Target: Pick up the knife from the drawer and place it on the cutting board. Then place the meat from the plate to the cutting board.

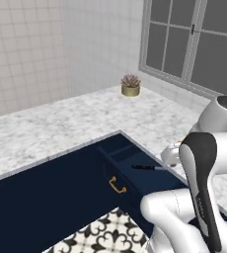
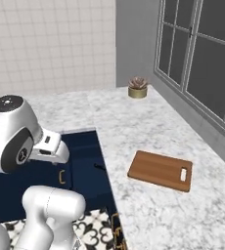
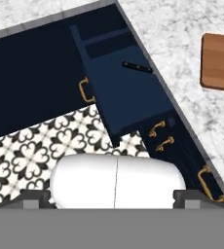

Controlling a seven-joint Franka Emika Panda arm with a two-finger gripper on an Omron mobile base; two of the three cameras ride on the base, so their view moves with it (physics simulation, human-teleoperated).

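We look down on the open drawer [image 3: 126,92], its brass handle [image 3: 85,90] on its left, the knife [image 3: 137,67] lying inside, the cutting board [image 3: 220,62] on the counter [image 3: 182,44] right of it. Gripper's jaws: we cannot tell.

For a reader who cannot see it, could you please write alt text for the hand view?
Seen from above, an open navy drawer with a brass handle holds a slim dark knife near its back. A wooden cutting board lies on the marble counter beside it, with patterned floor tiles below.
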